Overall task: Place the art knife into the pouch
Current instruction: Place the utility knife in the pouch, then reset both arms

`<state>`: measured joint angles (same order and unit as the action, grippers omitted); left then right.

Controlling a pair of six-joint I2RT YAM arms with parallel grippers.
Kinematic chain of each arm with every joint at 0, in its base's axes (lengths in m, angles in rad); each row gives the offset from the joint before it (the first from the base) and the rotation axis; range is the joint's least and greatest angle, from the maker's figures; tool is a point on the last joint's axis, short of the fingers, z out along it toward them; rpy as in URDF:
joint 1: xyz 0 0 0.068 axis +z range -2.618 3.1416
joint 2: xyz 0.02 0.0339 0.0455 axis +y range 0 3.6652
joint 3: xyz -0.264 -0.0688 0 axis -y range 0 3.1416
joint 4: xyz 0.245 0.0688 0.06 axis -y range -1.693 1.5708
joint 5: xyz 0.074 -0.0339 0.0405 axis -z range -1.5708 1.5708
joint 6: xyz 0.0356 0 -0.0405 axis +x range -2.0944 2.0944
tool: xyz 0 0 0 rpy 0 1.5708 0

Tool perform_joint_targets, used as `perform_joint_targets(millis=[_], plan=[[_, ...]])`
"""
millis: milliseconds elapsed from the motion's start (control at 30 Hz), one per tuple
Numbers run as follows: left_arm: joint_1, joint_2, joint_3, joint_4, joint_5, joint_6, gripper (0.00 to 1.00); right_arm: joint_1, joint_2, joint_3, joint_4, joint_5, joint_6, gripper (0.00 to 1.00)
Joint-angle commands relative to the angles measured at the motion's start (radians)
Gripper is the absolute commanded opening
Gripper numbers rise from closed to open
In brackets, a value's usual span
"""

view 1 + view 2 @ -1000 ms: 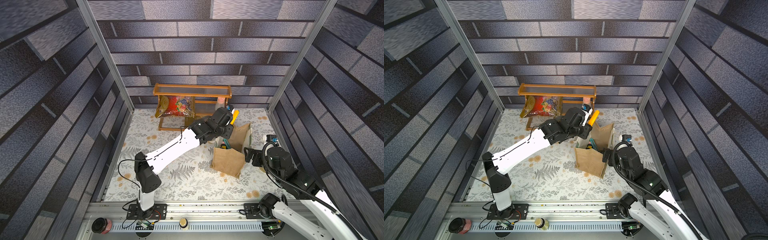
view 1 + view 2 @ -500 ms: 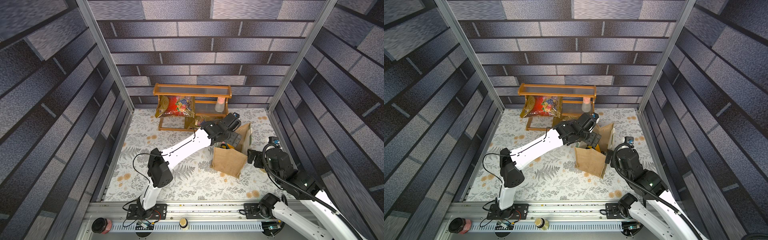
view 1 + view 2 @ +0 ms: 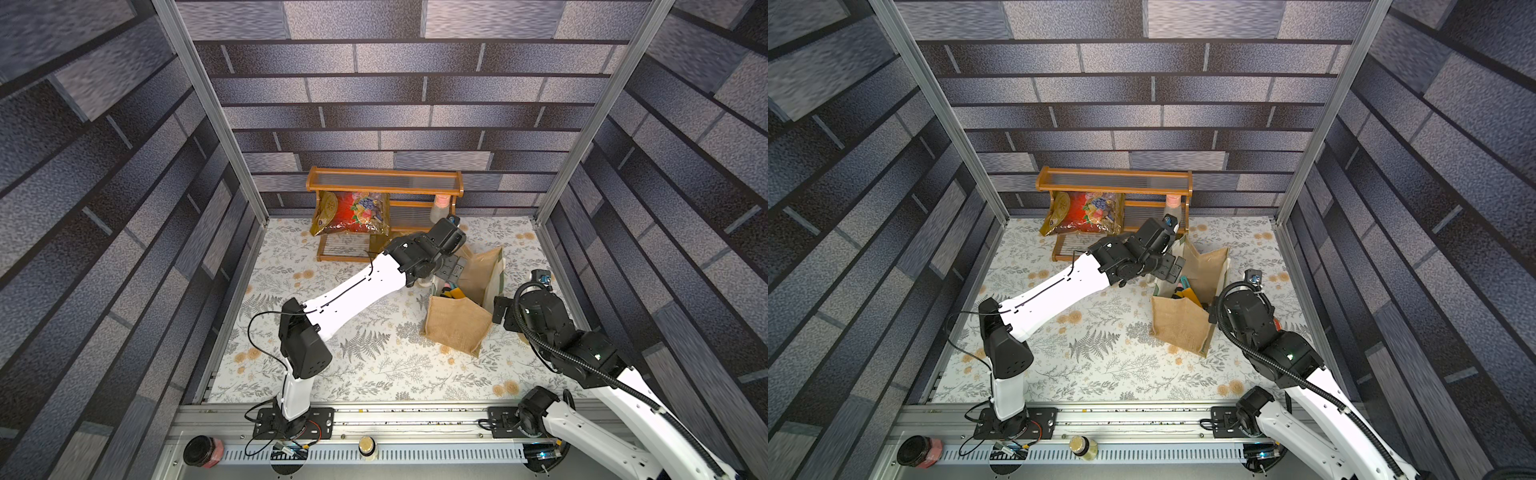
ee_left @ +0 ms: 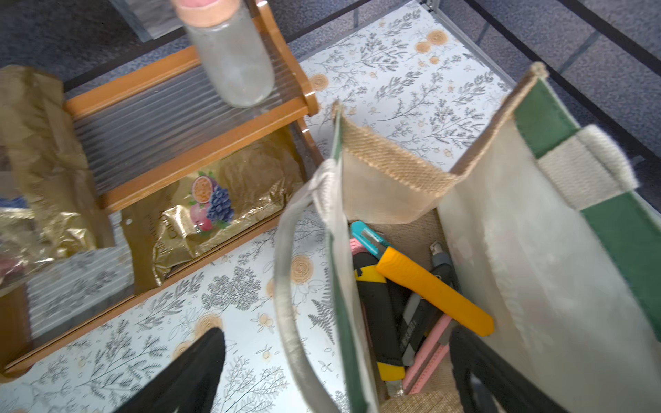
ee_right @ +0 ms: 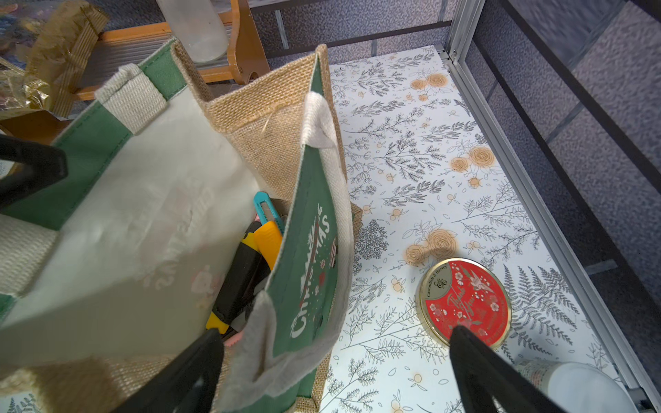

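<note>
The pouch (image 3: 461, 320) (image 3: 1183, 324), a tan burlap tote with a green Christmas panel (image 5: 307, 271), stands open on the mat. The yellow art knife (image 4: 434, 291) (image 5: 269, 240) lies loose inside it, on top of several other knives. My left gripper (image 4: 336, 357) (image 3: 451, 266) is open above the pouch's mouth. One of its fingers (image 4: 200, 368) is outside the wall and its partner is inside, holding nothing. My right gripper (image 5: 332, 361) (image 3: 1214, 309) is open too, straddling the green panel and its handle.
A wooden rack (image 3: 384, 187) at the back holds a gold-red snack bag (image 3: 353, 212) and a glass jar (image 4: 229, 53). A red round tin (image 5: 465, 302) and a white bottle (image 5: 579, 389) lie right of the pouch by the side wall. Two jars (image 3: 201, 451) sit on the front rail.
My left gripper came down over the pouch holding the yellow art knife, then opened. The knife now lies inside the pouch. The right arm has barely moved.
</note>
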<state>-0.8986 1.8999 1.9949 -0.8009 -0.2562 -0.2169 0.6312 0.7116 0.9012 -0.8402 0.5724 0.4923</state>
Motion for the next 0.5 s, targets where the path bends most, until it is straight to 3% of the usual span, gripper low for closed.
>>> perform_joint_targets(millis=[0, 300, 467], plan=[[0.033, -0.065, -0.049, -0.004, -0.039, -0.02, 1.0, -0.008, 0.015, 0.062, 0.018, -0.018, -0.044, 1.0], [0.105, -0.254, -0.285, 0.087, -0.072, -0.056, 1.0, -0.013, 0.045, 0.234, 0.002, -0.005, -0.111, 1.0], [0.159, -0.395, -0.436, 0.132, -0.117, -0.063, 1.0, -0.056, 0.089, 0.235, 0.032, 0.051, -0.172, 1.0]])
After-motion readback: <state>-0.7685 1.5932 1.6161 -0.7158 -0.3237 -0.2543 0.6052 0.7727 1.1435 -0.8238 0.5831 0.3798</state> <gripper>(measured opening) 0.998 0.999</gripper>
